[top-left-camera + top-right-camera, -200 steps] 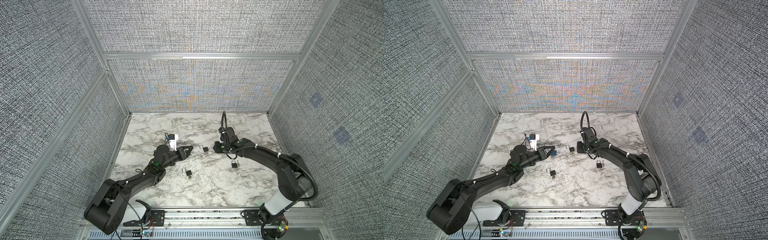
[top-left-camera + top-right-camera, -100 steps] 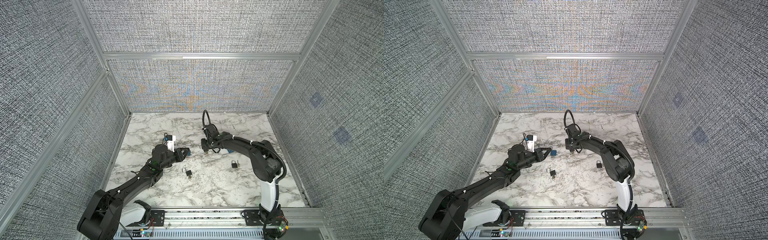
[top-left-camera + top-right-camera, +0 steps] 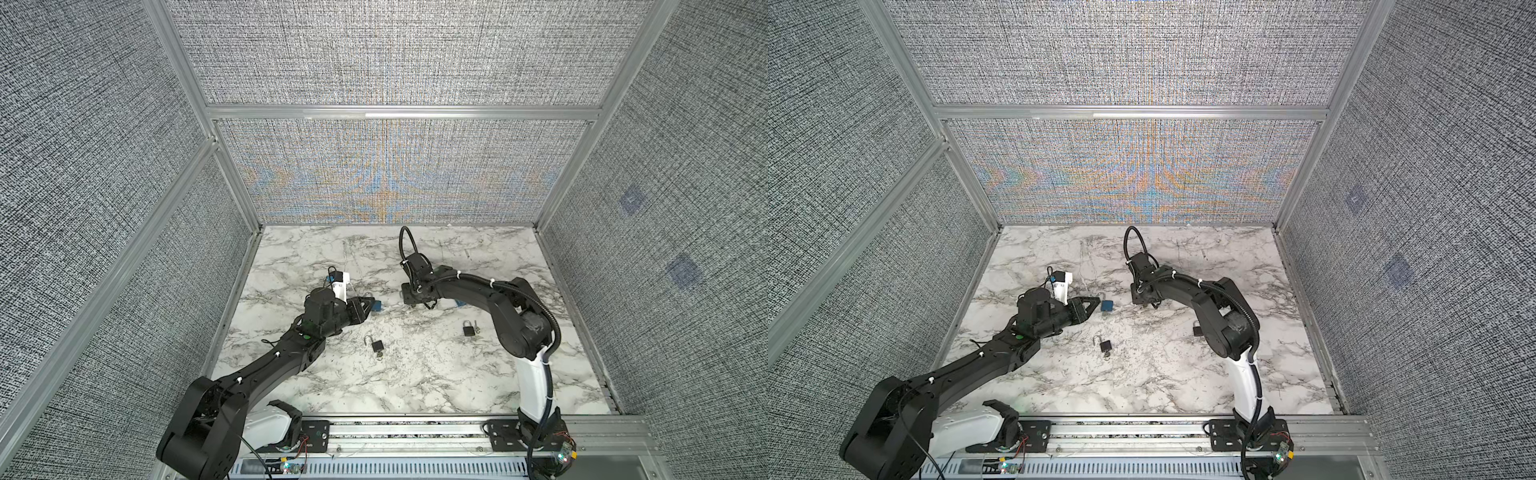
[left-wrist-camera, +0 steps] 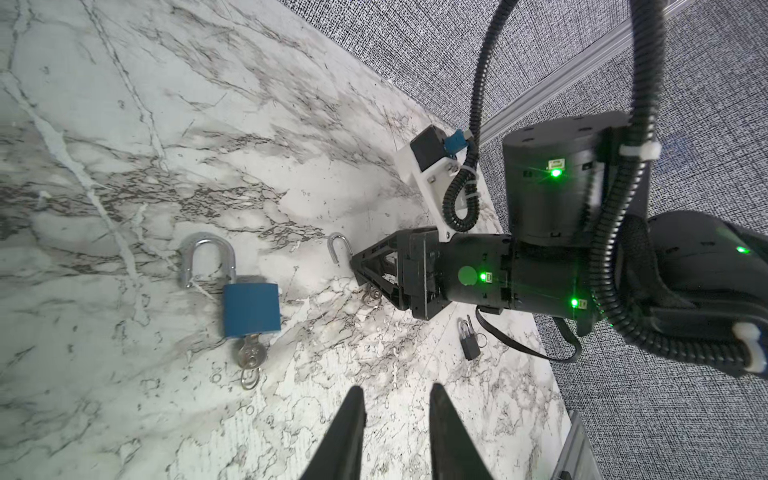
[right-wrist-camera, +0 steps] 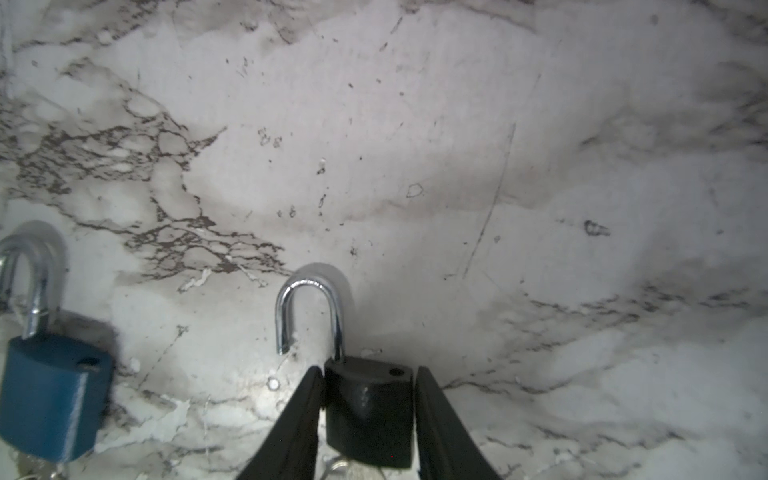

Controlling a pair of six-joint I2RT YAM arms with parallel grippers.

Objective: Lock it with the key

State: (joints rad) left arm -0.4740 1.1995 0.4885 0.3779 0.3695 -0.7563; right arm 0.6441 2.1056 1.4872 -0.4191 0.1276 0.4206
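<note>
A pair of robot grippers works over a marble table (image 3: 419, 386), where the job of locking padlocks with their keys looks about a quarter done. The right gripper (image 5: 368, 371) is down at the table top, its jaws standing on either side of a black padlock (image 5: 368, 419). They sit so close to its body that one cannot tell whether they pinch it or merely flank it. That padlock's silver shackle (image 5: 309, 311) is swung clear of its hole, so it is not locked, and a key ring (image 4: 372, 296) shows beneath it. Just beside it a blue padlock (image 4: 250, 309) lies flat on the marble, hoop raised and open, key (image 4: 249, 353) in its base. The left gripper (image 4: 397, 388) hovers near the blue padlock with its jaws apart and nothing between them. Nearer the front of the table, between the two grippers' reach, a second black padlock (image 3: 377, 346) lies with its hoop open too. Only a third black padlock (image 3: 469, 331), well off to the right side of the table, appears to have its hoop pushed home. By that reckoning at least three of the five are left to do, each hoop to be pressed into its body and, most likely, the key turned. The likeliest next candidate is the one at the right gripper.
</note>
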